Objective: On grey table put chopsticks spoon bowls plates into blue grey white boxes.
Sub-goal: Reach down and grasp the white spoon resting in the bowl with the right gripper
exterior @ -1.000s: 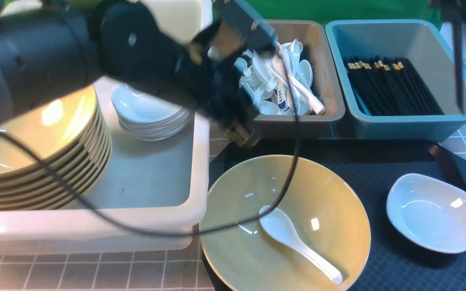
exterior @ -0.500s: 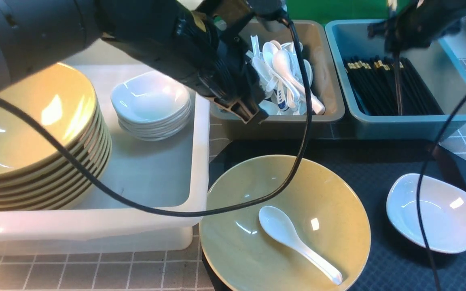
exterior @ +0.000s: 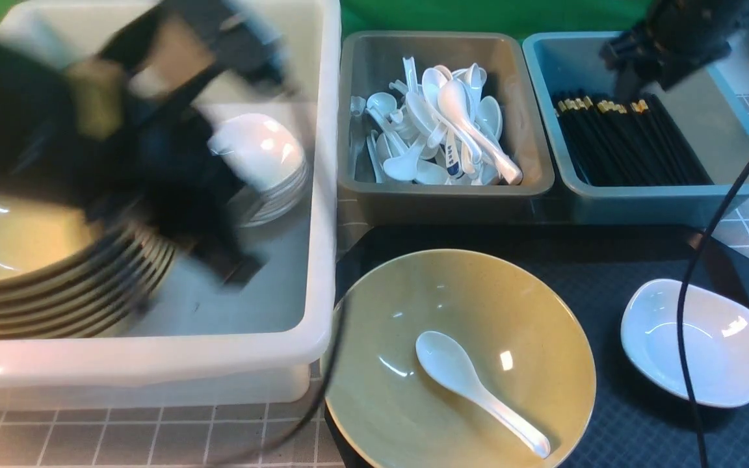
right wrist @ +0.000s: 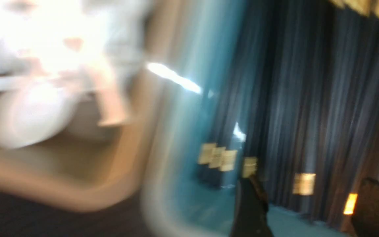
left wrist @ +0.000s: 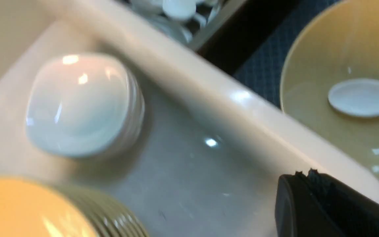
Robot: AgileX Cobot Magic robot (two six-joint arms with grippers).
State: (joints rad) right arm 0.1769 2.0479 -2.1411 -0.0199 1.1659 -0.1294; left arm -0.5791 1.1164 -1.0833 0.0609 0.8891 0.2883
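**Hovering over the white and blue boxes, one gripper shut, one parted**

Front view: the left gripper (exterior: 235,263), a dark blur, hangs above the white box (exterior: 326,195). It is over bare floor between the stack of bowls (exterior: 23,260) and the stack of plates (exterior: 264,149). The right gripper (exterior: 634,75) stands above the gold-banded end of the chopsticks (exterior: 628,143) in the blue box (exterior: 641,201). Between those two boxes, the grey box (exterior: 446,201) is heaped with spoons (exterior: 439,130). Nearer, on the black tray (exterior: 641,260), a loose bowl (exterior: 530,312) sits just beside the white box's rim and holds the spoon (exterior: 472,383). A plate (exterior: 693,344) lies apart from it, near the tray's right edge. The grey table (exterior: 121,435) shows along the near edge.

Left wrist view: the fingers (left wrist: 308,204) are pressed together, holding nothing, close to the white box's side wall. Clear floor lies between them and the plates.

Right wrist view: heavily blurred. Two dark fingers (right wrist: 250,207) stand apart with nothing between them. The chopsticks lie below, beside the blue box's wall.
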